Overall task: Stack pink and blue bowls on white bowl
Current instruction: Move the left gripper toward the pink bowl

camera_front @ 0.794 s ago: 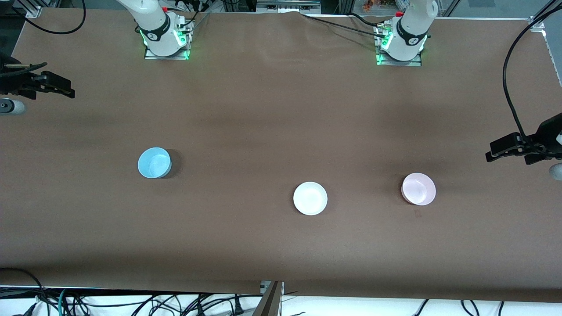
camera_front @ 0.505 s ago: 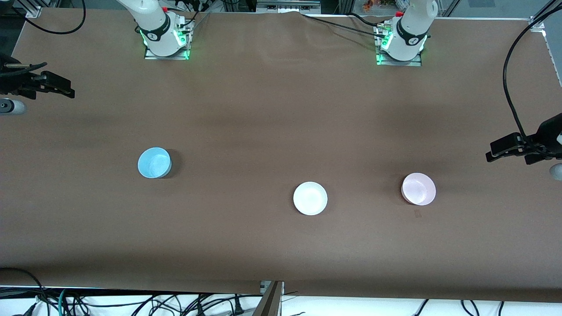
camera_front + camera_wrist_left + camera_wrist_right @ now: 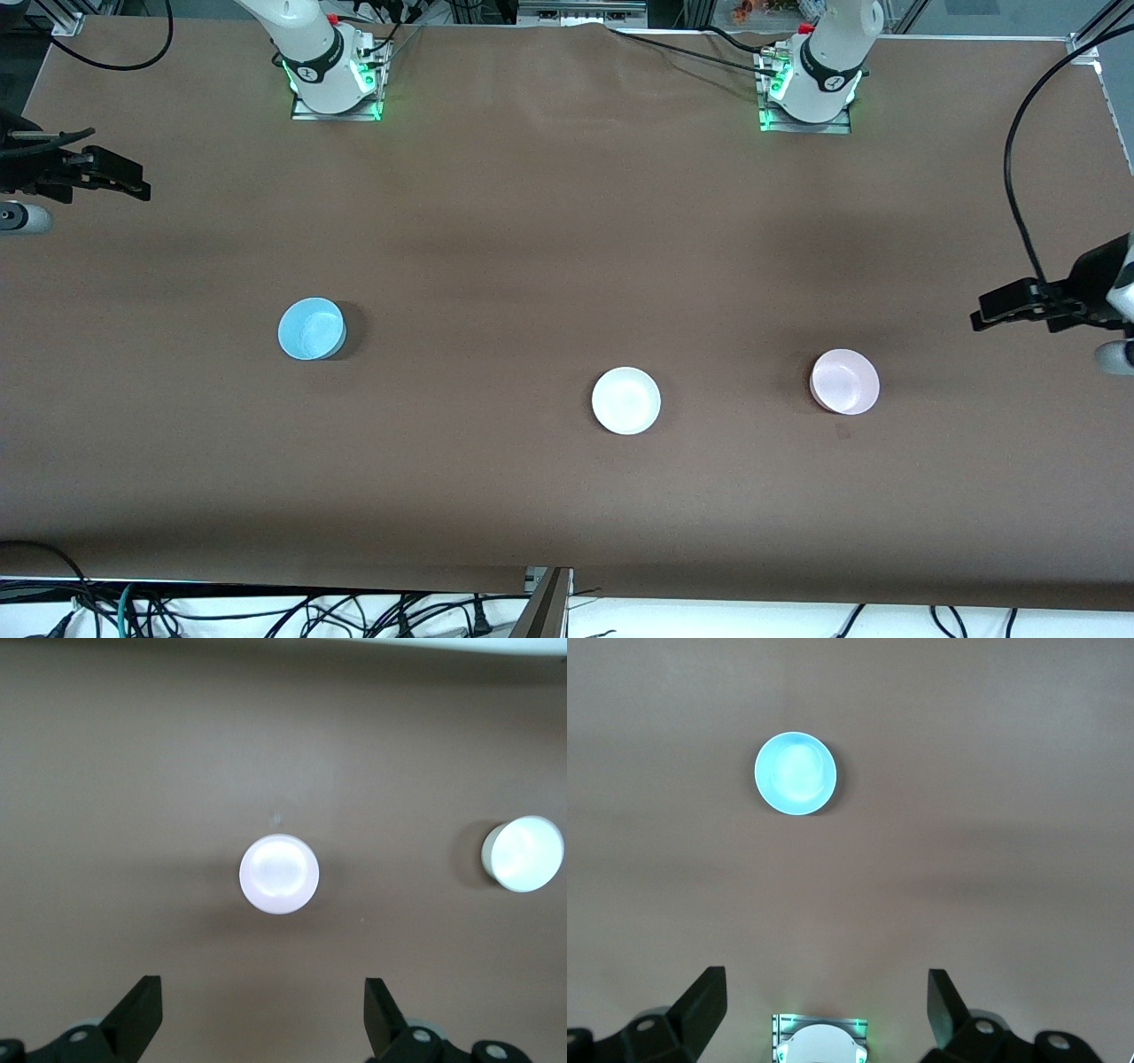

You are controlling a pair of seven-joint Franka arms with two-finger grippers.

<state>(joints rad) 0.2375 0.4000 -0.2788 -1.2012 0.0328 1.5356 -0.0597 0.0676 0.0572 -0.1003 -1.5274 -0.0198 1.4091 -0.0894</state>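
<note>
The pale pink bowl (image 3: 845, 381) stands upright toward the left arm's end of the table and also shows in the left wrist view (image 3: 279, 874). The white bowl (image 3: 626, 400) stands near the middle, beside the pink bowl, and shows in the left wrist view (image 3: 523, 854) too. The sky blue bowl (image 3: 311, 329) stands toward the right arm's end and shows in the right wrist view (image 3: 796, 773). My left gripper (image 3: 978, 317) (image 3: 261, 997) is open and empty, over the table's end beside the pink bowl. My right gripper (image 3: 142, 185) (image 3: 824, 988) is open and empty, over the table's other end, well apart from the blue bowl.
The brown table (image 3: 532, 221) carries only the three bowls. The right arm's base (image 3: 335, 75) and the left arm's base (image 3: 811, 89) stand along the table's edge farthest from the front camera. Cables (image 3: 266, 611) hang off the nearest edge.
My left gripper has come down a little. The right arm and the three bowls have not moved.
</note>
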